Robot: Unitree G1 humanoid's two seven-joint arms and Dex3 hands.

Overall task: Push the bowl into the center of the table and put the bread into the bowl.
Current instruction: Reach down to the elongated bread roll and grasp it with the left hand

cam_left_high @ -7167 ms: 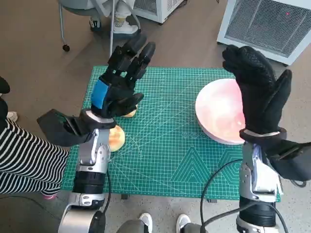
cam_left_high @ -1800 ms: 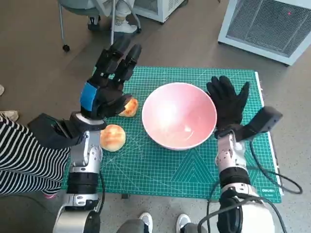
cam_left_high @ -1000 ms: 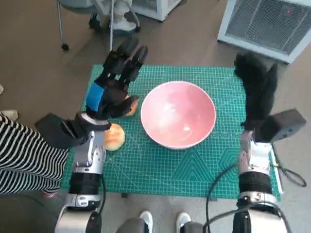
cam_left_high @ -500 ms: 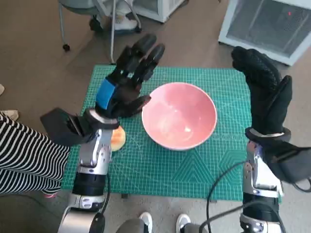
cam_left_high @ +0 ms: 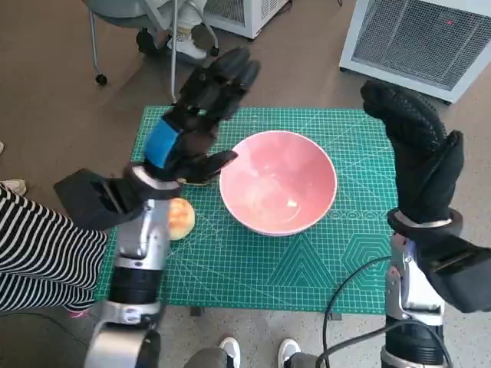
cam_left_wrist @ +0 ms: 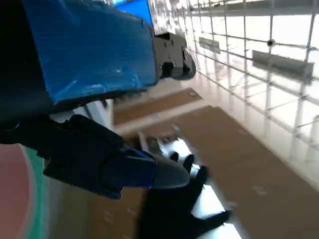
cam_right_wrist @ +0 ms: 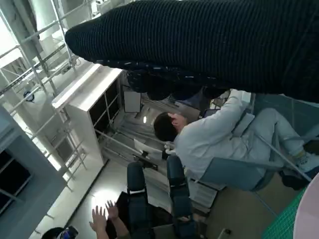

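Observation:
The pink bowl (cam_left_high: 278,192) stands near the middle of the green cutting mat (cam_left_high: 253,261), and its rim (cam_left_wrist: 11,194) shows in the left wrist view. One round bread roll (cam_left_high: 179,218) lies on the mat left of the bowl. Another piece of bread (cam_left_high: 202,178) peeks out from under my left hand. My left hand (cam_left_high: 198,123) is raised above the mat's left side, fingers spread, holding nothing. My right hand (cam_left_high: 418,153) is lifted high over the mat's right edge, fingers together and bent, empty. It also appears as a dark shape (cam_left_wrist: 174,209) in the left wrist view.
A striped-sleeved person (cam_left_high: 38,261) sits at the left. A chair with someone's feet (cam_left_high: 173,31) is beyond the table. A white grilled unit (cam_left_high: 422,38) stands at the far right. Shoes (cam_left_high: 253,353) show below the table's front edge. In the right wrist view a seated person (cam_right_wrist: 209,144) appears.
The bowl went from the right edge to the middle. In the last second my right hand stayed nearly still, and my left hand lifted higher and tilted over the bread.

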